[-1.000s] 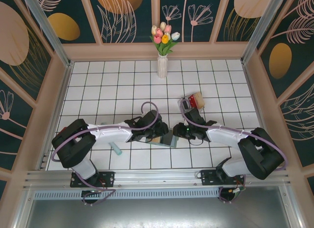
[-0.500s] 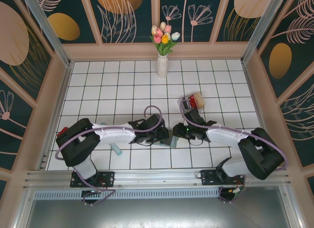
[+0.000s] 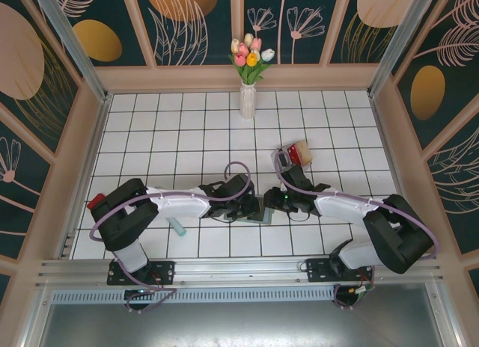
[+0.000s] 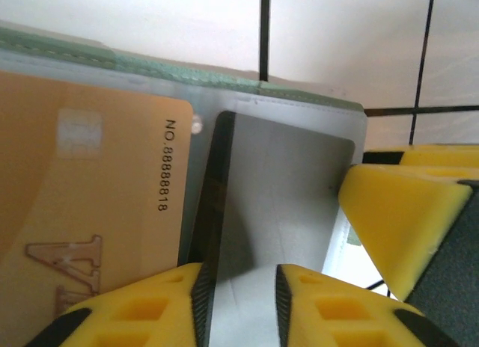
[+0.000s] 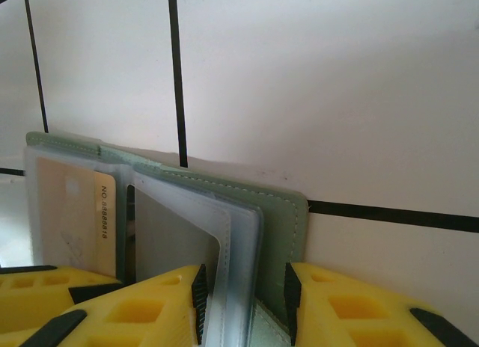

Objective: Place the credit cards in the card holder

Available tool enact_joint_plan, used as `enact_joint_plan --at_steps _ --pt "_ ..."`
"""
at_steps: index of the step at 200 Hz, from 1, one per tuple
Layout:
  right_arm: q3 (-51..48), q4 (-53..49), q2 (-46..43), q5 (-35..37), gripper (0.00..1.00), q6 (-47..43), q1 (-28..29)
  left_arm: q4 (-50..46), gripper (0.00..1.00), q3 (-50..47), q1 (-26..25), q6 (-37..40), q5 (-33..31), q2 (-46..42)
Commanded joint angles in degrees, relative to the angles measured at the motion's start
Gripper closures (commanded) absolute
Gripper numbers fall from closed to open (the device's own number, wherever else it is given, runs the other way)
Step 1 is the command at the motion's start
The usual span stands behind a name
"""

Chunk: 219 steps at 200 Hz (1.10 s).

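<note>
The grey-green, roughly square bifold card holder (image 5: 281, 227) has matching stitching along its edge and paler, frosted blue-grey sleeves inside. The tan-orange thin rectangular credit card (image 4: 82, 197) carries a dark printed number and brown outlined lettering. The dark grey thin rectangular card (image 4: 277, 190) is plain, with a dark edge. The left pincer (image 4: 239, 302) and the right pincer (image 5: 243, 302) are yellow with black pads. The white tiled counter (image 3: 150, 130) bears a dark grid.

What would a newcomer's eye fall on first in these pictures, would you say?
The yellow-fingered left gripper and right gripper, both crowding the open green card holder at the centre. Next, the orange card inside it, and the tulips at the back.
</note>
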Motion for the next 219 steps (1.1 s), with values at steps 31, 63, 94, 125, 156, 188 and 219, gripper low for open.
enact_joint_plan --at_steps 31,63,94,125,156,188,219 --pt "-1.26 1.04 -0.64 -0.32 0.65 0.98 0.54 1.66 0.70 0.69 -0.51 0.02 1.10 0.53" --pt "-1.04 -0.23 -2.11 1.96 0.65 1.26 0.63 -0.47 0.66 0.69 -0.51 0.50 -2.77 -1.99" --pt "-0.57 -1.13 -2.76 2.61 0.64 0.82 0.64 -3.50 0.60 1.69 -0.55 1.76 -6.14 -2.68" --pt "-0.73 -0.72 -2.15 1.85 0.65 0.91 0.64 -3.49 0.57 3.31 -0.51 2.80 -5.89 -0.76" --pt "-0.82 -0.56 -2.10 1.70 0.64 1.01 0.72 -4.82 0.54 4.99 -0.52 3.68 -6.90 1.61" --pt "-0.55 -0.68 -1.93 1.61 0.64 0.76 0.74 -7.33 0.54 5.85 -0.65 4.15 -7.15 2.99" --pt "-0.47 -0.68 -1.50 1.70 0.64 0.67 0.74 -9.24 0.53 5.92 -0.64 4.50 -8.11 2.99"
